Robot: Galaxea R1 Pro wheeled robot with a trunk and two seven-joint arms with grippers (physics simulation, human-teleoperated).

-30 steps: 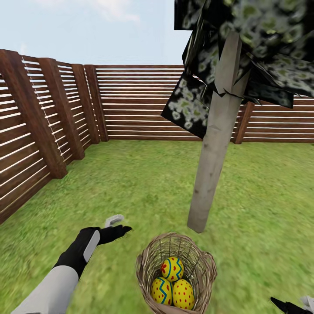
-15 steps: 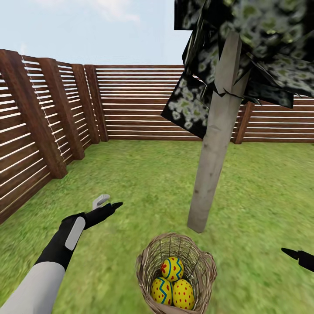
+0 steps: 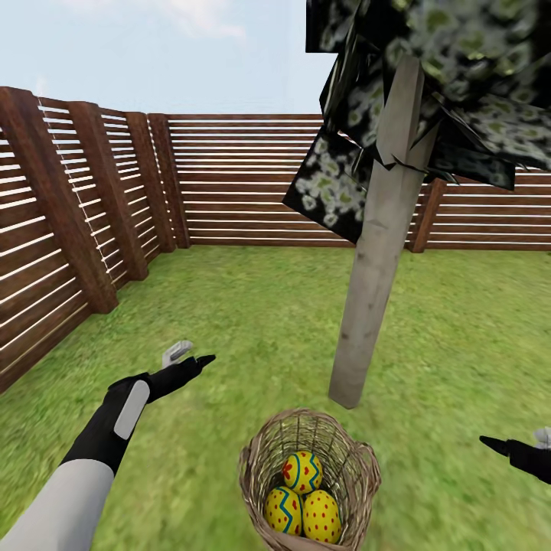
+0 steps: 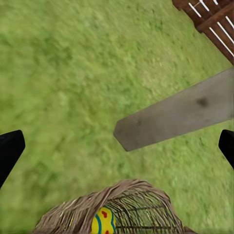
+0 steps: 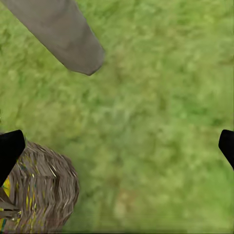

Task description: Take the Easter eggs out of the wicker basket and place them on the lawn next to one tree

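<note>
Three yellow red-dotted Easter eggs (image 3: 302, 495) were held in the tan wicker basket (image 3: 260, 459) beside the pale grey-beige tree trunk (image 3: 373, 268); L & R fingers (image 4: 10, 148) (image 5: 10, 147) were spread wide, empty.

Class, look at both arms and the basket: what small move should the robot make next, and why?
Probably bring the right tool inward toward the wicker basket. Its fingers are spread wide, holding nothing, and all three Easter eggs sit inside, beside the tree.

Easter eggs (image 3: 302, 497) in wicker basket (image 3: 360, 467) before tree (image 3: 375, 268)
</note>
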